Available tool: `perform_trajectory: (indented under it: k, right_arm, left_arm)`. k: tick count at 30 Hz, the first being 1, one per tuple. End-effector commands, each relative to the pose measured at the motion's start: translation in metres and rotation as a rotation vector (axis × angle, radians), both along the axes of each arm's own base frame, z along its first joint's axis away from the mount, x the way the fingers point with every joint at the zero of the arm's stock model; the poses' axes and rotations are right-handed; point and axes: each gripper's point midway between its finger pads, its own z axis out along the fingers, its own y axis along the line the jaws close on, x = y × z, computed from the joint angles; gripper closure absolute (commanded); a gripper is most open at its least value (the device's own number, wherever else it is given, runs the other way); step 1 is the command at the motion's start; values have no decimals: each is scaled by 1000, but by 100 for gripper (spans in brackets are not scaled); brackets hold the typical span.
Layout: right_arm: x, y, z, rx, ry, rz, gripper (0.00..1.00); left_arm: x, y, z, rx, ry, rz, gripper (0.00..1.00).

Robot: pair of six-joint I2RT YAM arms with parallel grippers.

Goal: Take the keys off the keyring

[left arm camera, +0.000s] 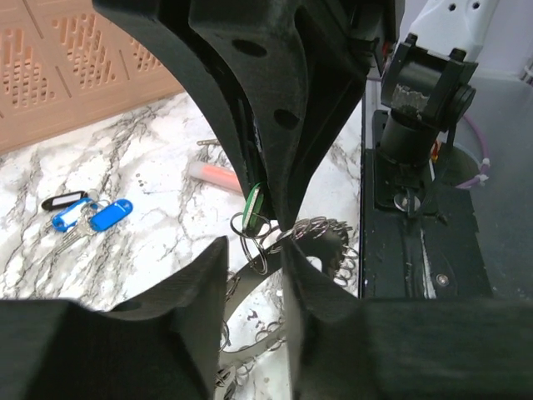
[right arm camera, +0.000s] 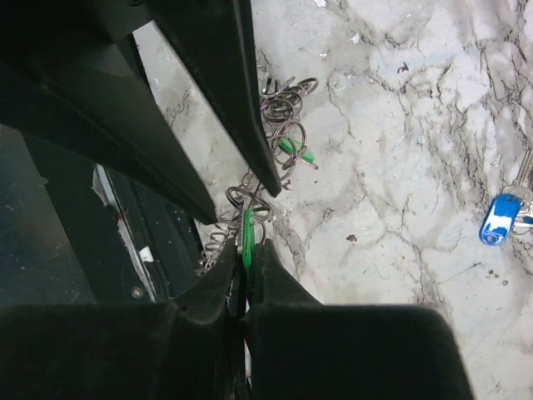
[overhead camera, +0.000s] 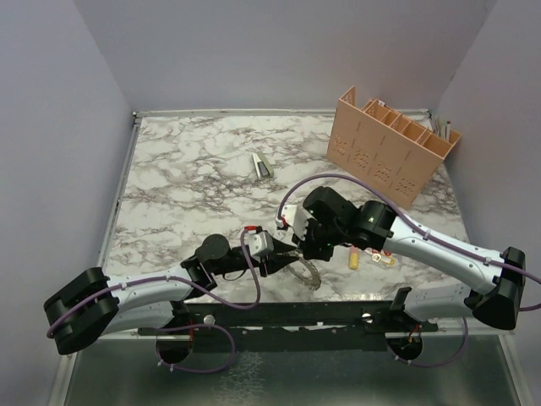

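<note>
The keyring (overhead camera: 308, 275), a wide grey coiled metal ring, hangs in the air near the table's front edge. In the left wrist view its band (left arm camera: 249, 283) runs between my left gripper's fingers (left arm camera: 200, 292). My left gripper (overhead camera: 287, 256) (left arm camera: 254, 254) is closing on it. My right gripper (overhead camera: 306, 249) (right arm camera: 247, 250) is shut on a green-headed key (right arm camera: 247, 233) (left arm camera: 254, 200) that hangs by thin split rings on the keyring's coils (right arm camera: 279, 108). A second green key (right arm camera: 296, 152) sits among the coils. Blue-headed keys (left arm camera: 108, 215) (right arm camera: 500, 221) lie loose on the marble.
A peach slotted rack (overhead camera: 393, 144) stands at the back right. A bunch with red and yellow tags (overhead camera: 365, 258) lies beside the right arm. A small metal piece (overhead camera: 262, 165) lies mid-table. The black base rail (left arm camera: 416, 250) runs along the front edge.
</note>
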Motion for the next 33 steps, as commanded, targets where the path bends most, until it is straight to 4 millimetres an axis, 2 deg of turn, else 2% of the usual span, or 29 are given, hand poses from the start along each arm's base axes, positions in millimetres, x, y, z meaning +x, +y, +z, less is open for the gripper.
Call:
perform_trajectory:
  k: [1, 7, 10, 18, 23, 33]
  right_arm:
    - [6, 5, 11, 22, -13, -26, 99]
    - [4, 6, 11, 27, -1, -29, 99]
    - [4, 6, 12, 27, 0, -30, 99]
    - [3, 2, 15, 40, -6, -52, 99]
    - [5, -2, 13, 24, -10, -73, 99]
    - [8, -18, -2, -32, -28, -92, 99]
  left_arm:
    - [4, -7, 4, 18, 8, 10, 74]
    - [8, -9, 4, 27, 2, 21, 78]
    - [8, -10, 2, 35, 4, 20, 86]
    - [5, -12, -8, 66, 9, -3, 87]
    - [4, -14, -11, 75, 14, -16, 100]
    - [-16, -13, -11, 76, -34, -120, 100]
